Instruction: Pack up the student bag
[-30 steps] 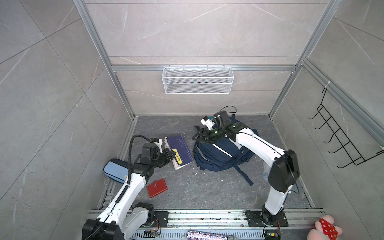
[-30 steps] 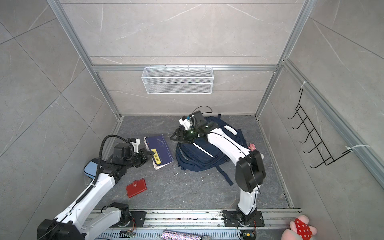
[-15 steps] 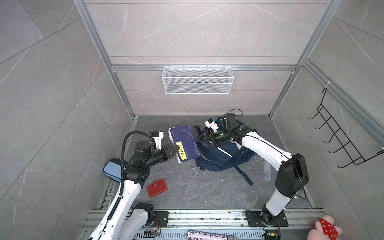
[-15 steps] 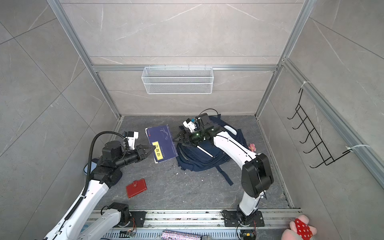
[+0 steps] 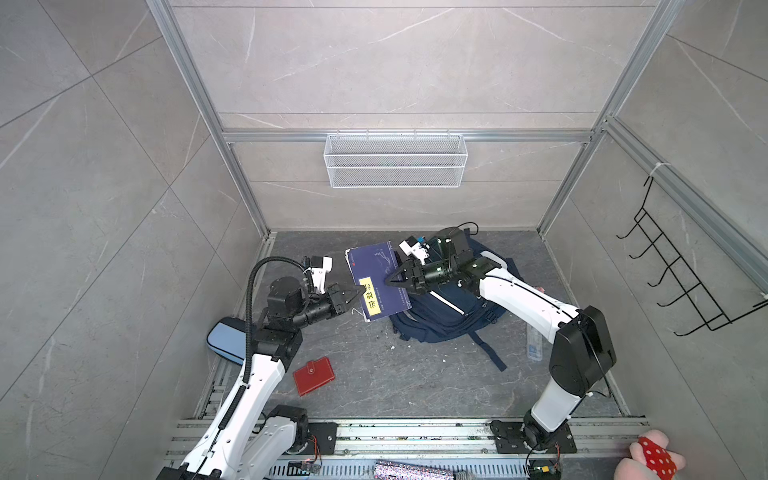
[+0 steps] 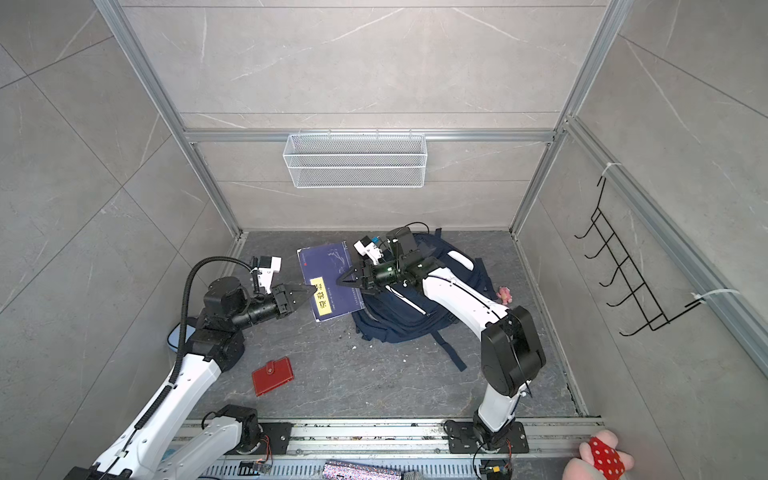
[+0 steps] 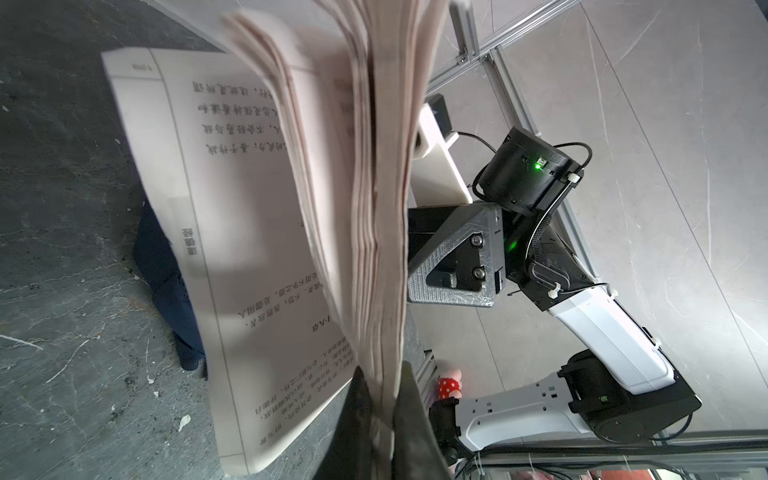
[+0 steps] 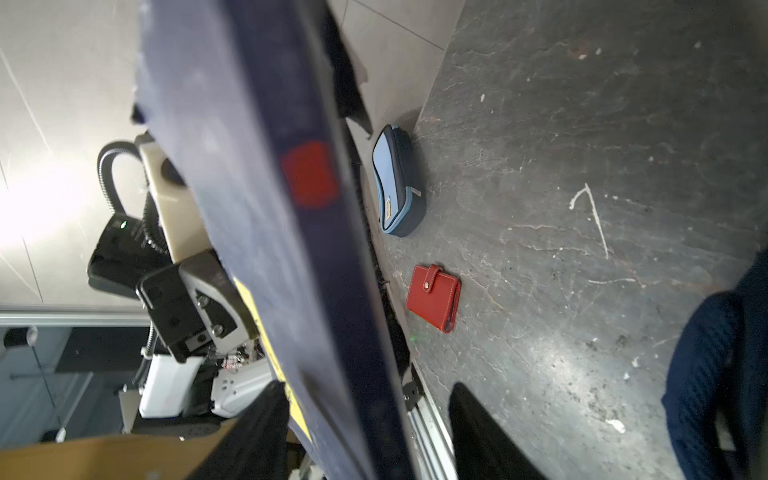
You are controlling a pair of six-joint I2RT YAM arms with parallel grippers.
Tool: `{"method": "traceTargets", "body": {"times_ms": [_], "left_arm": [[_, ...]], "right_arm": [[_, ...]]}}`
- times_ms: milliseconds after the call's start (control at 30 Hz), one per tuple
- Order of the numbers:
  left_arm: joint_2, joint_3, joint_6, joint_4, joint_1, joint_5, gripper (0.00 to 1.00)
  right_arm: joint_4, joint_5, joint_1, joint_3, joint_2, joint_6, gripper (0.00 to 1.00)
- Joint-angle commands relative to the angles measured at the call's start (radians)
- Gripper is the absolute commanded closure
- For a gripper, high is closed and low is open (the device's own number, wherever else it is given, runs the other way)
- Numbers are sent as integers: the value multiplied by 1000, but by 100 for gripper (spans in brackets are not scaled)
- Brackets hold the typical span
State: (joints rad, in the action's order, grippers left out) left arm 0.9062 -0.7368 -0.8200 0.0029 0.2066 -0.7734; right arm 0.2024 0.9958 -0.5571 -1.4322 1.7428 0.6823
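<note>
— Two grippers meet at one blue book point(image 5: 376, 272) in both top views. Where is the student bag point(image 5: 449, 318)?

— Slumped on the floor point(image 5: 415, 382) beneath the right arm, right of centre. The raised book overlaps its left edge. The left gripper point(image 5: 355, 296) is clamped on the book's yellow-labelled edge. The right gripper point(image 5: 390, 282) reaches in at the opposite side.

— And lying nearby?

— A red wallet point(image 5: 313, 375) sits in front of the left arm. A light-blue pencil case point(image 5: 224, 338) lies by the left wall. Both are well apart from the bag.

— What does the left wrist view add?

— The left gripper's dark fingers point(image 7: 361, 419) pinch a thick wad of pages point(image 7: 374, 249), and looser printed sheets fan away from it. A patch of the navy bag point(image 7: 160, 253) shows past the hanging sheet.

— And the right wrist view?

— The book's cover point(image 8: 270, 208) stands edge-on between the right gripper's fingers point(image 8: 478, 428). They are spread. That finger stands clear of the cover with floor visible in the gap, so nothing is squeezed. A fold of the bag point(image 8: 723, 374) shows close by, and the wallet point(image 8: 434, 297) and pencil case point(image 8: 397, 187) lie beyond.
</note>
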Motion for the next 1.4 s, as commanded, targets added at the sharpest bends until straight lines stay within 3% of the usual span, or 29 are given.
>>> {"method": "traceTargets", "body": {"times_ms": [0, 67, 100, 200, 233, 333, 500, 700, 867, 1067, 1367], "left_arm": [[-2, -25, 15, 32, -6, -14, 100], [4, -36, 35, -11, -7, 22, 100], [8, -42, 44, -33, -6, 42, 95], [10, -77, 77, -138, -7, 130, 51], [10, -87, 86, -161, -6, 154, 42], [-11, -89, 66, -155, -6, 200, 29], [-42, -16, -117, 119, 45, 218, 21], [21, -29, -170, 353, 253, 464, 20], [134, -70, -180, 589, 359, 605, 19], [260, -129, -187, 812, 395, 631, 17], [284, -152, -211, 845, 395, 722, 20]], "right_arm": [[-50, 31, -4, -7, -33, -3, 74], [-58, 24, 2, -10, -38, 9, 89], [-57, 23, 5, -16, -38, 10, 96], [-17, -17, 31, -51, -46, -5, 100], [-13, -41, 44, -62, -60, -14, 100], [-12, -118, 82, -122, -91, -25, 100], [-49, -286, 112, -266, -112, 37, 100], [-282, -388, 106, -251, -127, 208, 100], [-386, -434, 86, -215, -133, 274, 100], [-494, -450, 67, -126, -145, 363, 100], [-538, -414, 62, -56, -163, 401, 100]]}}
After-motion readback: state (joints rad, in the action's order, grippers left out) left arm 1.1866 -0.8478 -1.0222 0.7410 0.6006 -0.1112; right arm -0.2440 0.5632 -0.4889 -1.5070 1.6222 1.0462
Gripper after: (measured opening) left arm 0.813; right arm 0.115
